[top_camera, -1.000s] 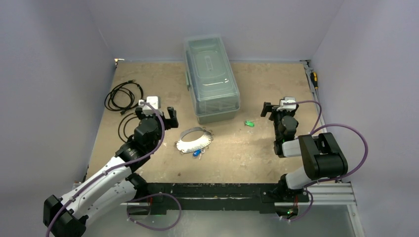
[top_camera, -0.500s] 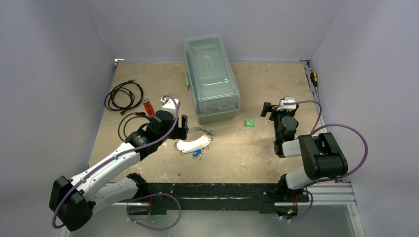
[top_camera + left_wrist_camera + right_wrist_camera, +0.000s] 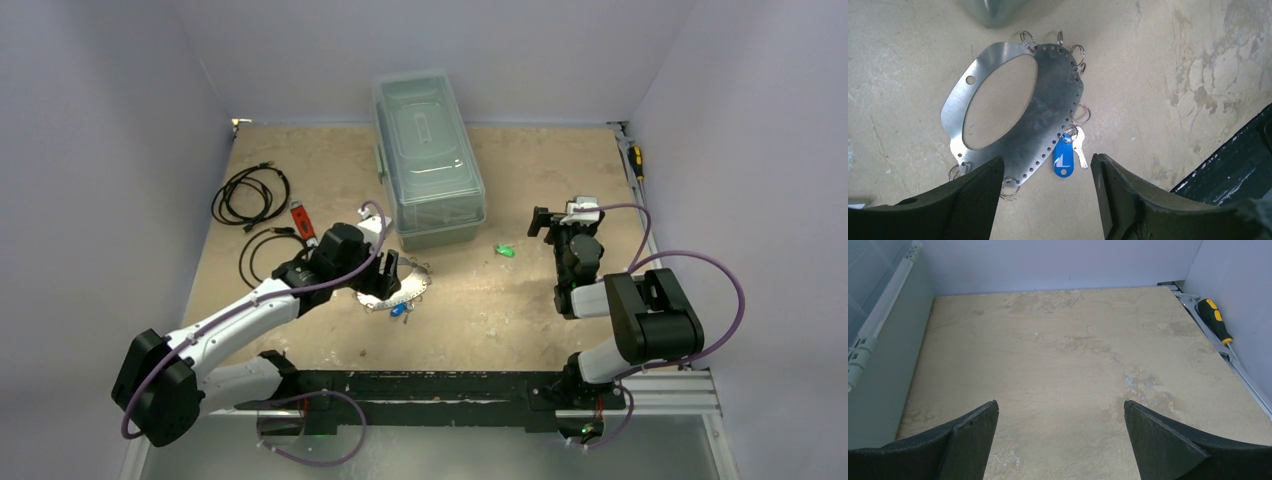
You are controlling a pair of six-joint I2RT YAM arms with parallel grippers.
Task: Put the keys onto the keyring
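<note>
Keyring (image 3: 1044, 112) is lying flat on bench (image 3: 500, 320), just in front of clear plastic box (image 3: 428, 150), w/ small wire rings fringing its curved edge. Blue key (image 3: 1063, 158) is sitting against that edge and appears to be hanging on one of the wire rings already, a bare metal key beside it. Green key (image 3: 506, 251) is lying loose on bench, well apart from keyring, between box and right claw (image 3: 543, 224).

Left claw (image 3: 1045, 169) is hovering directly over near edge of keyring. Fingers are standing apart and gripping nothing, w/ the flat band and blue key showing in the gap between them. Fingers are not in contact w/ the metal. Right claw is hanging fully spread over bare bench, empty; its wrist view is showing only bench, box wall and a screwdriver (image 3: 1215, 319) at far edge.

Step in hand, as judged: left arm is setting up to pinch keyring band so as to lift or steady it. Green key is not yet on the ring.

Next move is calling for: fingers closing squarely on flat band, not on wire rings or blue tag. Plate is thin and lying flat, so it may slide rather than lift. Right claw is then needing to go for green key, a very small target.
</note>
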